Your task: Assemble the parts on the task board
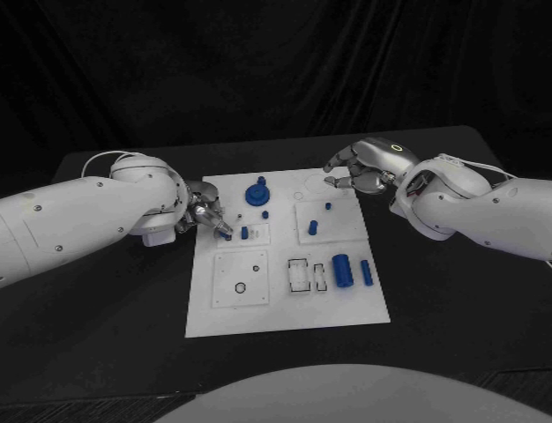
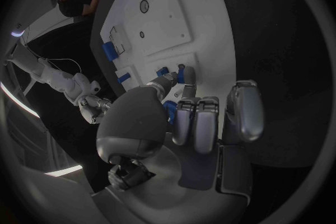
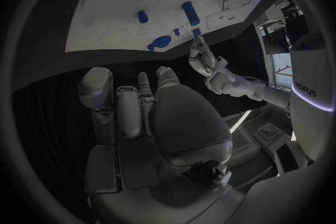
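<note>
The white task board (image 1: 289,304) lies mid-table. My left hand (image 1: 204,216) hovers at its left edge, thumb and fingers closed around a small blue part (image 2: 170,111). Just past the fingertips, one short blue peg stands in a square plate. A blue gear with a knob (image 1: 258,194) sits near the far edge. A thick blue cylinder (image 1: 342,270) and a thinner blue bar (image 1: 367,273) lie at the near right. My right hand (image 1: 357,167) hangs off the board's far right corner, fingers curled in with nothing seen in them.
More blue pegs (image 1: 313,228) stand in the right square plate. A small dark ring (image 1: 241,287) lies on the near left plate, and two rectangular slots (image 1: 301,274) open beside the cylinder. Black table (image 1: 466,300) surrounds the board.
</note>
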Robot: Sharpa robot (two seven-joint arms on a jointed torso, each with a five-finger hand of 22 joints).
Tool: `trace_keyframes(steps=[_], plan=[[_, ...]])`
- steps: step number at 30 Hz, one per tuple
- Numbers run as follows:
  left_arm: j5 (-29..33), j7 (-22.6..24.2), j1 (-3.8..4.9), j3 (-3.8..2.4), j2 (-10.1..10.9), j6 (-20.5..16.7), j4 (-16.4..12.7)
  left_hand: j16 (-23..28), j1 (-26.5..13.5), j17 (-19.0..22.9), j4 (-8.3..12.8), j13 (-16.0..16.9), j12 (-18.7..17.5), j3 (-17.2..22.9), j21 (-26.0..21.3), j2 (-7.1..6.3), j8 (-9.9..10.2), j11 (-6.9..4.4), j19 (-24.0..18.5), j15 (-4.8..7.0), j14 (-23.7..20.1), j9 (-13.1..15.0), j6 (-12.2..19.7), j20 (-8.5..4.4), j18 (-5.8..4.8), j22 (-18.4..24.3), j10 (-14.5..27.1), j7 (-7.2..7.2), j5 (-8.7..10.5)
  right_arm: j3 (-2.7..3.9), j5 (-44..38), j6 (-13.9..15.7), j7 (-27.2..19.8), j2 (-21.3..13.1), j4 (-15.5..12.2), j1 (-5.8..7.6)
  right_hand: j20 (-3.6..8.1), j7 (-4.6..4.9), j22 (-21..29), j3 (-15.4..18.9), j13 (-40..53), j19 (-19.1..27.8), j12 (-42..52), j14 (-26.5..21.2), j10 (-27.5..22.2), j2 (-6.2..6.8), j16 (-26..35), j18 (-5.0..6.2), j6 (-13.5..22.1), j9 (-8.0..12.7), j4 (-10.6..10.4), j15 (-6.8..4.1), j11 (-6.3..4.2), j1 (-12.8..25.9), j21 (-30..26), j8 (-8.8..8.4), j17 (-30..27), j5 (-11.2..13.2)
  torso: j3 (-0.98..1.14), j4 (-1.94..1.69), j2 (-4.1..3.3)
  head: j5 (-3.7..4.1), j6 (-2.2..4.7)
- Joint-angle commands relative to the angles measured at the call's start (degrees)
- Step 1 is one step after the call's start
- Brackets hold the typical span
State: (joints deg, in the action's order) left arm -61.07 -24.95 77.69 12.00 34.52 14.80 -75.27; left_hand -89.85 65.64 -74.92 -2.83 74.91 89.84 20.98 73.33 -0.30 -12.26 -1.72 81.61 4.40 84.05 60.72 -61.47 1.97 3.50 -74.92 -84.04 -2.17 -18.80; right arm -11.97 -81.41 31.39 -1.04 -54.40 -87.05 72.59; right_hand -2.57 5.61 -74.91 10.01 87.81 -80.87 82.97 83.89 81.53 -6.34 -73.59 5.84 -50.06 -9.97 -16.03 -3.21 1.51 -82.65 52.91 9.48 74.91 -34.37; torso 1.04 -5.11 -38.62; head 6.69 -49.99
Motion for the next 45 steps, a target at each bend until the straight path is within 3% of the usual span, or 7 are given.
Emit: trace_keyframes(steps=[1, 45], plan=[[-0.2, -0.1, -0.29, 0.14, -0.2, 1.2, -0.1, -0.2, 0.0, -15.1, 2.9, 15.1, 0.2, 3.3, -0.2, 0.38, 0.0, -0.48, 0.1, 0.27, 5.9, -0.1, 0.0, -0.13, 0.34, -9.9, -6.0, 0.53, -0.03, 0.04, -0.1, -0.2, 1.1, 0.0, 0.0, -0.11, -0.08, 0.02, -6.6, -0.4, -6.0, 0.4, -0.3, 1.8, 1.6, 0.02, 0.4, 0.48, -0.6, 0.1, -0.1, -0.42, -1.54, -0.6, -0.4, -0.39, 1.3, -0.4, 0.00, -0.02, -0.01, 0.00, -0.01], [-0.2, -0.4, -0.45, 0.14, -0.8, -0.1, -0.3, -0.2, -0.3, -15.1, 2.8, 15.1, 0.2, 3.7, -0.4, 0.65, 0.1, -0.45, 0.0, 0.27, 5.9, -0.2, 0.2, -0.14, 0.37, -9.9, -6.0, 0.46, -0.18, 0.04, -0.1, -0.5, 1.5, 0.1, 0.2, -0.12, -0.09, 0.07, -6.5, -0.7, -6.2, 0.6, -0.5, 1.7, 1.4, -0.03, 0.6, 0.55, -0.6, 0.1, 0.1, -0.40, -1.51, -1.2, -0.9, -0.46, 1.1, -0.5, 0.03, -0.01, -0.01, 0.16, -0.01]])
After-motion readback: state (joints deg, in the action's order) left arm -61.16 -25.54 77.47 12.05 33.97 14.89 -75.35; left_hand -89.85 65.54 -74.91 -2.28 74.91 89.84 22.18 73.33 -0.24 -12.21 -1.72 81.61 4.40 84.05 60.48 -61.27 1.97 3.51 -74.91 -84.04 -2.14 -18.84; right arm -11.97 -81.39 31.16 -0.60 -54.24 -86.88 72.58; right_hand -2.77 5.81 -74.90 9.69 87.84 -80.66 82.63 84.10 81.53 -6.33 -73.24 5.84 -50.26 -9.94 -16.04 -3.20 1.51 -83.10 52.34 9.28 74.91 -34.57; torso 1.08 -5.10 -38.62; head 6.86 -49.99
